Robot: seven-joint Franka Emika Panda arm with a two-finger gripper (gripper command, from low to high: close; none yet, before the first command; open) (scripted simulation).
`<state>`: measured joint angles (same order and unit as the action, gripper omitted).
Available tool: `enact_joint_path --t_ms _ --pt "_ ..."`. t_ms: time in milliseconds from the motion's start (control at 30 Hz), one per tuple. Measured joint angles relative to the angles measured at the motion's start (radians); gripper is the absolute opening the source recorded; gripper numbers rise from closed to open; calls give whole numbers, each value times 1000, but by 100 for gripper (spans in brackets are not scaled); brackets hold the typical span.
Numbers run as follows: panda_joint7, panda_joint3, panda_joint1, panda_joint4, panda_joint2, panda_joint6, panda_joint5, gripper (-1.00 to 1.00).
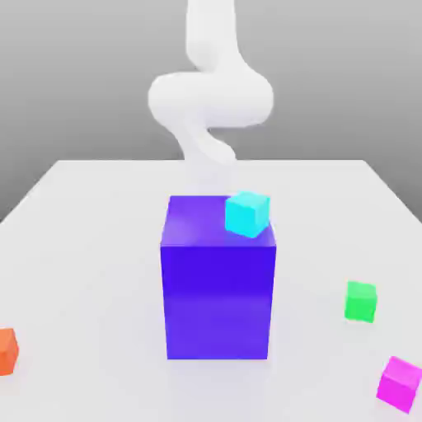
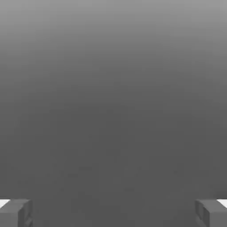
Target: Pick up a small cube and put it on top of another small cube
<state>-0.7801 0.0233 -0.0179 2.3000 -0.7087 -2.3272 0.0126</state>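
Cube (image 1: pixel 247 213) atop block (image 1: pixel 218 288), table (image 1: pixel 91 247) centre

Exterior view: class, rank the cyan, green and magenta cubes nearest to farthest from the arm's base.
Base taken at the arm's low end, at the back.
1. Cyan cube, atop the blue block.
2. Green cube, view's right.
3. Magenta cube, front right corner.

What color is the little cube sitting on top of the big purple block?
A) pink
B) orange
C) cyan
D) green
C: the cyan cube sits on the top corner of the big block, while the green cube, orange cube and pink cube all lie on the table.
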Motion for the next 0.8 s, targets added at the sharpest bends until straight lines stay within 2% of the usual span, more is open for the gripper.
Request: enact_joint_path --t_ms 567,800 --pt "121 164 -130 0 622 -185 106 0" --pt "167 201 -208 0 876 -261 154 0"
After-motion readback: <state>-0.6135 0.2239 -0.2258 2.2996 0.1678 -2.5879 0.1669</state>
